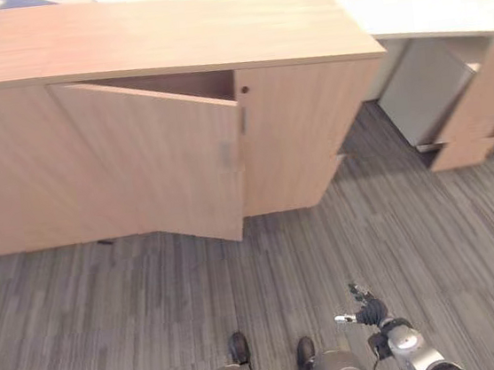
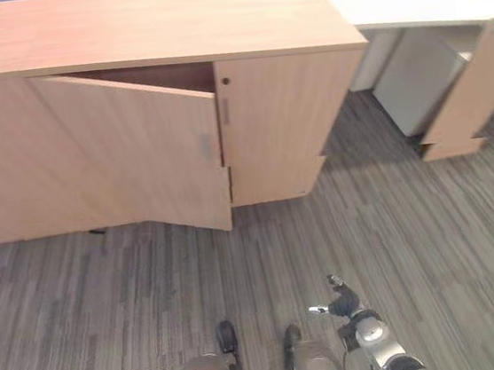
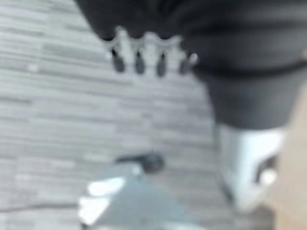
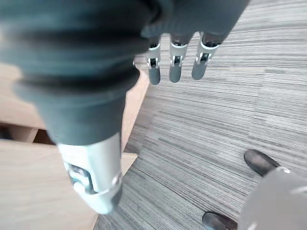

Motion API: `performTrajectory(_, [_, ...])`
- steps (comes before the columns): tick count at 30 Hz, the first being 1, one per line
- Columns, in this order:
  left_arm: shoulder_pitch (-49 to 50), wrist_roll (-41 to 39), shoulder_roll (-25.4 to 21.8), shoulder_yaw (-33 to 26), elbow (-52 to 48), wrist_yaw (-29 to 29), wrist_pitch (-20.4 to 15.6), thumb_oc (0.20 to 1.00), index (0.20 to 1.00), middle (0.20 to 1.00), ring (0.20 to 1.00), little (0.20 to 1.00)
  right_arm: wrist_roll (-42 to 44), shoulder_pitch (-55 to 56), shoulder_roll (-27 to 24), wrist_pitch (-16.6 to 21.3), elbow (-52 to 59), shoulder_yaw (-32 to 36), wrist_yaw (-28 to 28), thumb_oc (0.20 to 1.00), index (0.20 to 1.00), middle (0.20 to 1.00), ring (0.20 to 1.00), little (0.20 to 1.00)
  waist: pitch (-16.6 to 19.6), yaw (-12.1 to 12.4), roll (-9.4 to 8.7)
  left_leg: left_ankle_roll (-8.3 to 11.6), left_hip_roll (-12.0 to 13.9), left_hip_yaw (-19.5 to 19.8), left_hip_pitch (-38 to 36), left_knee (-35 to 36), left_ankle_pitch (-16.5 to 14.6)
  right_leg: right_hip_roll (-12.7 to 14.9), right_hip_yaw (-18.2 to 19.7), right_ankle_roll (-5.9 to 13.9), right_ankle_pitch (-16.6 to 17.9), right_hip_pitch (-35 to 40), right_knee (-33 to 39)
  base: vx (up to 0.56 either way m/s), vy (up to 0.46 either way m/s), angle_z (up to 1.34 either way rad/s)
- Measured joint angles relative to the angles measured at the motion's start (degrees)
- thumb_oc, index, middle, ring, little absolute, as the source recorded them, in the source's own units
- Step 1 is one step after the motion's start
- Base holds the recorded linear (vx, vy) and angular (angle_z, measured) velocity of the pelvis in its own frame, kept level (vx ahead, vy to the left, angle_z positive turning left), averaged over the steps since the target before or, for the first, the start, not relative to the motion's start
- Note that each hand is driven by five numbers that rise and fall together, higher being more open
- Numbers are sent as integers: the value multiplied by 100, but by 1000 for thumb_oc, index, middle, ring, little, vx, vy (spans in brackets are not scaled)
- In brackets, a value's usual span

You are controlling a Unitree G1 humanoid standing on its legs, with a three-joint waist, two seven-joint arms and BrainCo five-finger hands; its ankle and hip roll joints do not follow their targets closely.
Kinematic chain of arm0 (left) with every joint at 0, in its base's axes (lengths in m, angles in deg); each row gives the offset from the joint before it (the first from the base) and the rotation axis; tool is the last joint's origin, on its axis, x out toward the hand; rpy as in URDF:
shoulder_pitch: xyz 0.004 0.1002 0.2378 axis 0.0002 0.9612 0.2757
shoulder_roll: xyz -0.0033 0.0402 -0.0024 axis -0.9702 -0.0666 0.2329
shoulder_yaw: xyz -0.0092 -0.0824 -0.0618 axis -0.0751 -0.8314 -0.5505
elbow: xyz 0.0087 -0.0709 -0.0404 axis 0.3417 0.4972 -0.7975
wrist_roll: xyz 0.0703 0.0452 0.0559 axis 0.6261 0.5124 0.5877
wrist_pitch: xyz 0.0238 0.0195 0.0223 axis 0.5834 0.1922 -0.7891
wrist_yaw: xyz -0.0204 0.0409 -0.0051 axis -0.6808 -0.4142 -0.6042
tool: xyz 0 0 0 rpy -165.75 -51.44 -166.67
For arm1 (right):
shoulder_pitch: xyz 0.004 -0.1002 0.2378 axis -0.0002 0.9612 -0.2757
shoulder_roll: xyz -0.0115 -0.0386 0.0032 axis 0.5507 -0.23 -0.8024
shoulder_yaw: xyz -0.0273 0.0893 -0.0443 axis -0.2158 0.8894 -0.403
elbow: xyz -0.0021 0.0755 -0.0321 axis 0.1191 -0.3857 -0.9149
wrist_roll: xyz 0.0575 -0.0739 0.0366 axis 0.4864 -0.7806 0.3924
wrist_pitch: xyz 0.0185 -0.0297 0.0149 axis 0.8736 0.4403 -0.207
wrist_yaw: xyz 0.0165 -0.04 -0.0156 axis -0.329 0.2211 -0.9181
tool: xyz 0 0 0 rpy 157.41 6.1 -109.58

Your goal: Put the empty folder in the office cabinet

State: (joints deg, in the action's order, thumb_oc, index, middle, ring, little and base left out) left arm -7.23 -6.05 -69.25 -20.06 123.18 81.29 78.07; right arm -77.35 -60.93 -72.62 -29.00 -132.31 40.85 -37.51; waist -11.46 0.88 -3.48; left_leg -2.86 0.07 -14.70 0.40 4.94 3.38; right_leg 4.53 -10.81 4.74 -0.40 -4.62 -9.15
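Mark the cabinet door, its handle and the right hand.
Cabinet door (image 1: pixel 150 156), left eye view, middle of the open panel.
Handle (image 1: pixel 242 120), left eye view, its bar on the closed door.
Right hand (image 4: pixel 173 64), right wrist view, a straight finger.

You get even, bright overhead light. Soft shadow lies under the cabinet (image 1: pixel 170 140) and inside its open door (image 1: pixel 159 159). Left wrist view heavily blurred; cabinet edges bow slightly.

I see my right hand (image 1: pixel 369 314) low at the frame's lower right, fingers (image 4: pixel 175 67) relaxed and empty; my left hand (image 3: pixel 148 52) hangs likewise.
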Motion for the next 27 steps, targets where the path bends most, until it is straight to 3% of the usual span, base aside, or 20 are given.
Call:
performTrajectory(2, [51,11,-41,10,38,-17,1,1000,1000,1000,1000,1000,-9,-16,21,43,-8,-9,-18,1000,1000,1000,1000,1000,61,46,17,2,-83,157,-6,-2,-1,-117,128,-76,-56,58,202,63,-45,39])
performTrajectory(4, [49,24,-10,12,29,-49,3,1000,1000,1000,1000,1000,-55,-47,54,91,2,-8,-61,1000,1000,1000,1000,1000,191,111,-185,0,-325,228,-2,2,-2,-36,293,-130,-93,106,613,72,-78,30])
performTrajectory(10, [-55,91,68,236,-321,-231,-131,1000,1000,1000,1000,1000,-59,111,23,17,-1,-76,-116,1000,1000,1000,1000,1000,393,117,22,2,-225,469,-78,2,-2,-253,336,-62,-31,558,1410,82,-76,-5])
performTrajectory(13, [-70,91,63,230,-352,-239,-127,1000,1000,1000,1000,1000,-59,192,-4,-28,-7,-76,-113,1000,1000,1000,1000,1000,481,78,52,2,-196,521,-95,4,-3,-284,334,-65,-13,593,1431,98,-75,-11])
performTrajectory(14, [-91,91,64,231,-352,-242,-69,1000,1000,1000,1000,1000,-57,267,-3,-137,-12,-77,-102,1000,1000,1000,1000,1000,530,-62,50,2,-171,574,-133,4,-2,-321,334,-79,0,631,1432,100,-51,7])
performTrajectory(19, [-209,80,77,223,-273,-241,173,1000,1000,1000,1000,1000,-31,392,27,-611,-445,-64,-96,1000,1000,1000,1000,1000,658,-64,36,2,-154,588,-243,2,-2,-358,334,-225,106,718,1432,86,-34,2])
performTrajectory(27, [-247,79,115,223,-240,-286,358,1000,1000,1000,1000,1000,42,415,40,-773,-849,-16,78,1000,1000,1000,1000,1000,676,-67,82,-1,-168,612,-538,-1,-54,-363,333,-348,274,1026,1433,66,-5,1])
